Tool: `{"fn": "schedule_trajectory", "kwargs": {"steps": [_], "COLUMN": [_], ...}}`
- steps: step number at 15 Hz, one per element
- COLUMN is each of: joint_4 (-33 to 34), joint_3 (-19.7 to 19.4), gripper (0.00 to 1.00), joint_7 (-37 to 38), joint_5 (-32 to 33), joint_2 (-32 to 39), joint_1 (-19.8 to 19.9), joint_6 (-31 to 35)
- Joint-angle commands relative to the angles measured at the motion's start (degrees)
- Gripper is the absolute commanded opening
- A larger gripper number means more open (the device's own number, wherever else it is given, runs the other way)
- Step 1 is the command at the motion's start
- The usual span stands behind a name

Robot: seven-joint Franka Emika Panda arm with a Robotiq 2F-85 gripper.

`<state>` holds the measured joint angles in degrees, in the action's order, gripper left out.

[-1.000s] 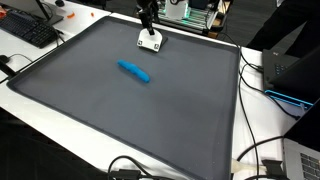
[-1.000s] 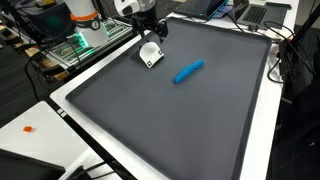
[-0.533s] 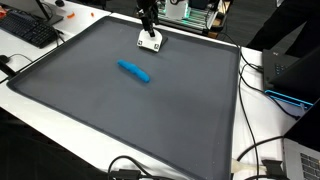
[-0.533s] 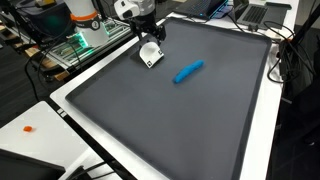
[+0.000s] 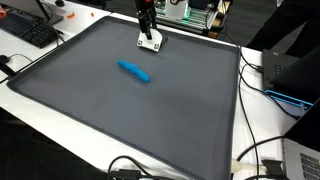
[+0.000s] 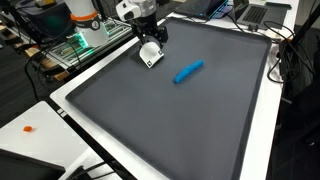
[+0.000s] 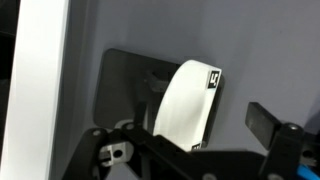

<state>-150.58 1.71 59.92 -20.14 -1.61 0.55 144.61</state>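
Observation:
A small white block [image 5: 151, 42] [image 6: 150, 56] with black square markers lies on the dark grey mat [image 5: 150, 110] [image 6: 180, 120] near its far edge. My gripper [image 5: 147, 29] [image 6: 150, 40] hangs just above the block, open. In the wrist view the white block [image 7: 185, 105] lies between the two fingers of the gripper [image 7: 180, 132], and the right finger [image 7: 262, 121] stands clear of its side. Nothing is held. A blue elongated object [image 5: 134, 71] [image 6: 188, 71] lies apart from the block, nearer the mat's middle.
The mat lies on a white table [image 5: 40, 60] [image 6: 40, 125]. A keyboard [image 5: 28, 28], cables [image 5: 262, 80] and electronics [image 6: 80, 40] stand round its edges. A laptop [image 6: 262, 12] sits beyond the far corner.
The gripper has come down slightly toward the white block. The block and the blue object have not moved.

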Motion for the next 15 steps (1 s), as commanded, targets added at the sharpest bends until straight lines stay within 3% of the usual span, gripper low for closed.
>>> {"fn": "schedule_trajectory", "kwargs": {"steps": [1, 13, 15], "joint_4": [-1.1, -0.8, -0.7], "joint_3": [0.0, -0.2, -0.3], "gripper": [1.0, 1.0, 0.95], "joint_7": [3.1, 8.0, 8.8], "joint_5": [2.9, 4.8, 5.0], "joint_2": [1.2, 3.9, 4.1], "joint_1": [-0.6, -1.8, -1.9], "joint_6": [3.7, 8.6, 9.1]}}
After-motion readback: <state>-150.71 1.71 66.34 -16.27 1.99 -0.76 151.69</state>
